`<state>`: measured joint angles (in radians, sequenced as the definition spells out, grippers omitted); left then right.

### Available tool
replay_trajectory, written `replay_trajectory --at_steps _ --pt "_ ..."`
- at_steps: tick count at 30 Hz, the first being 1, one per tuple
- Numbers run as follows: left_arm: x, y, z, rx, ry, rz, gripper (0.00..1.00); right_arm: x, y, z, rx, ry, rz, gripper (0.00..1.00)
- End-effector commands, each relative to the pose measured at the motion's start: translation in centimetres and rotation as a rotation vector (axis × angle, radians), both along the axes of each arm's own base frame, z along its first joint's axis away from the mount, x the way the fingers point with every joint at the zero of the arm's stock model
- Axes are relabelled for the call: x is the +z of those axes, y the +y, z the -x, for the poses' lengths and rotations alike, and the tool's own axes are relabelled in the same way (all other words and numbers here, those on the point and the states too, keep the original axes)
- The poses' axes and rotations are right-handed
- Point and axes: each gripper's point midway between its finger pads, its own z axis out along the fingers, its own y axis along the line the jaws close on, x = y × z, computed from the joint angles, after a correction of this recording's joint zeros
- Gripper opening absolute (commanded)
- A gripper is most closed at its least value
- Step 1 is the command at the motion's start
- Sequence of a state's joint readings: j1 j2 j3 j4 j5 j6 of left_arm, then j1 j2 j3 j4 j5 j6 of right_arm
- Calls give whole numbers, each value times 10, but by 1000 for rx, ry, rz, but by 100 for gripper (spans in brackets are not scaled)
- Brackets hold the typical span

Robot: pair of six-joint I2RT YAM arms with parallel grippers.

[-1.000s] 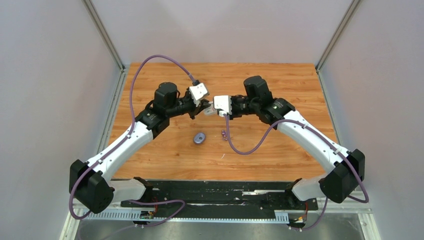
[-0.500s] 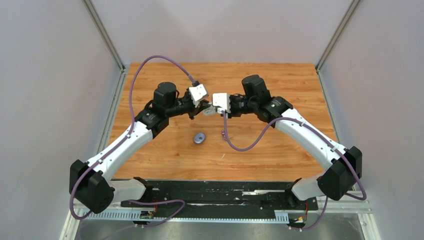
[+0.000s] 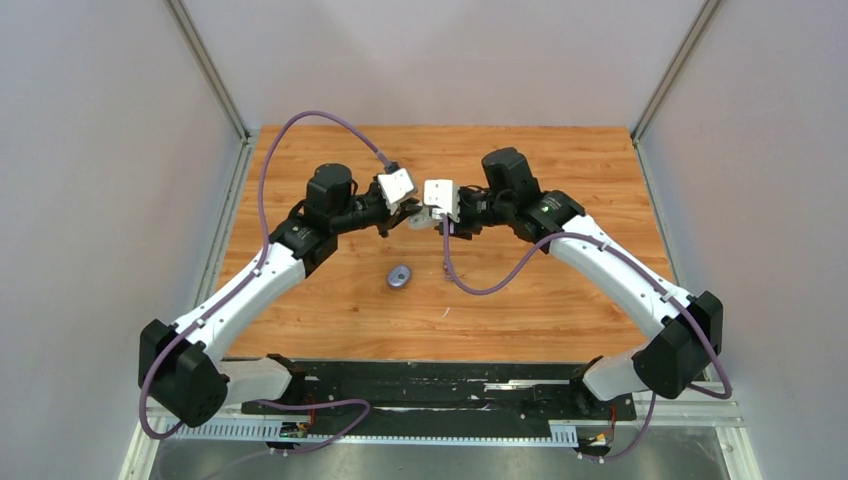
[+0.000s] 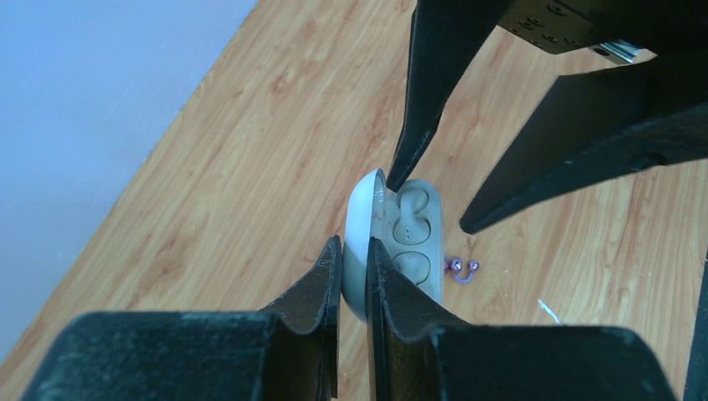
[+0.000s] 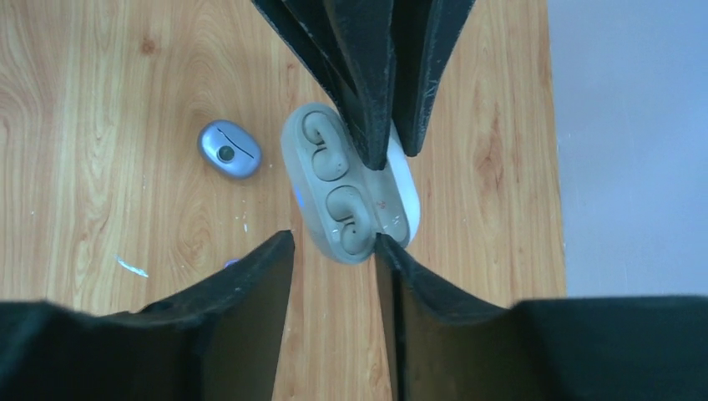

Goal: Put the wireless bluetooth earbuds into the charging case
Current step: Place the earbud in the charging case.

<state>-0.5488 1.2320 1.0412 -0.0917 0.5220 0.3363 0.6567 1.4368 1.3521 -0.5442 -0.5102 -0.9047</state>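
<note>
On the top view the left gripper (image 3: pixel 405 215) hangs above the middle of the wooden table (image 3: pixel 600 170), at 12 o'clock from a closed purple case (image 3: pixel 399 276) that lies flat on the wood. Its fingers are clenched on the charging case (image 3: pixel 418 221), a pale oval case held open and lifted off the table. The left wrist view shows the grip closely: the 2 black fingers of the left gripper (image 4: pixel 352 251) pinch the thin white lid (image 4: pixel 359 217) edge-on, with the greyish tray hanging just beside it at 3 o'clock.

The right wrist view looks onto the open tray, where 2 hook-shaped wells (image 5: pixel 321 146) sit one at 12 o'clock and one at 6 o'clock. I cannot tell whether white buds fill them. The purple case (image 5: pixel 229 149) lies at 9 o'clock from the tray, apart from it.

The right gripper (image 5: pixel 334 242) faces the left one with its fingers released and spread, clamping nothing. They straddle the 6 o'clock end of the tray, and 1 fingertip reaches the lid's edge.

2 purple earbuds (image 4: pixel 462 268) lie together on the table, outside any case, at 3 o'clock from the tray in the left wrist view.
</note>
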Motion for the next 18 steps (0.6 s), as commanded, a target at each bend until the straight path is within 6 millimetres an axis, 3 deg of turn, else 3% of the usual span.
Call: replay_trajectory --at_steps 1,3,7,11,14,18 --pt "41 -10 9 -63 -105 78 0 35 -12 4 -44 33 -87 51" --pt "43 -11 9 -67 -104 81 0 43 -18 11 -38 65 -131 57" --pt "48 -12 7 -68 -104 87 0 49 -30 15 -87 202 -209 59" --pt "62 -13 7 -66 -122 113 0 45 -39 12 -156 475 -313 60" --pt "81 -13 9 -66 -159 170 0 42 -39 24 -76 665 -365 61" --pt "91 -18 16 -107 -168 208 0 43 -37 28 26 699 -382 61"
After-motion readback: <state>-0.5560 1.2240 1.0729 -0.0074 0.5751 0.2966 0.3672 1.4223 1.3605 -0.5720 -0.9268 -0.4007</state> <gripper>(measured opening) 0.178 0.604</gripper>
